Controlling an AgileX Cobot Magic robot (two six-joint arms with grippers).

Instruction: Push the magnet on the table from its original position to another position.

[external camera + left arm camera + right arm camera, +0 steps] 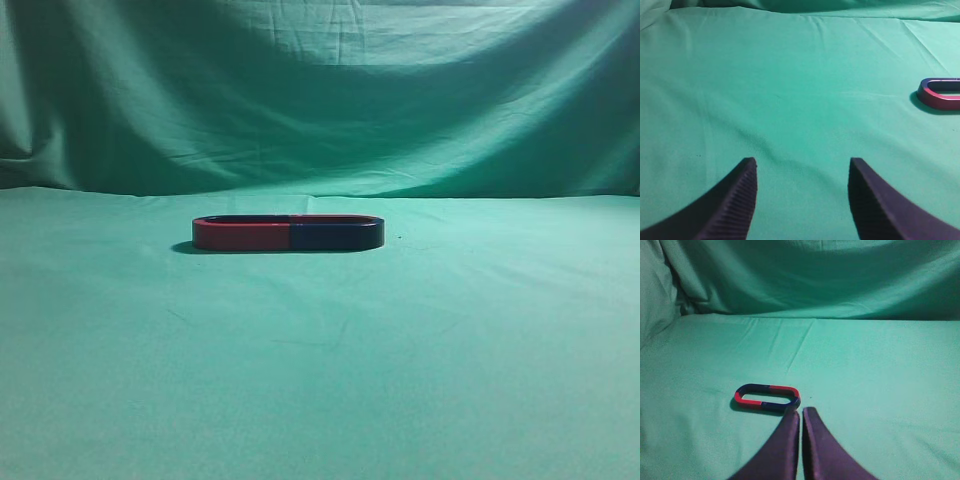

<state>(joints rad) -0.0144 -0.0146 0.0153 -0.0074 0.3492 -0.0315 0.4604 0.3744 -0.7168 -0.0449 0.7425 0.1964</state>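
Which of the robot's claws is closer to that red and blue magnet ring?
The left. The right gripper, shut, hangs high above the table, well back from the magnet ring. The left gripper, open, is nearer, with the ring off to its right.

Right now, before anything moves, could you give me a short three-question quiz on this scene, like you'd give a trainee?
1. True or false: the left claw is open, with nothing between its fingers.
2. Multiple choice: how do the navy magnet and the red magnet lie together? A) end to end, forming one closed oval; B) stacked one on the other; C) far apart.
3. Short answer: which claw is shut?

Key: 1 true. 2 A. 3 the right claw, its fingers almost together.
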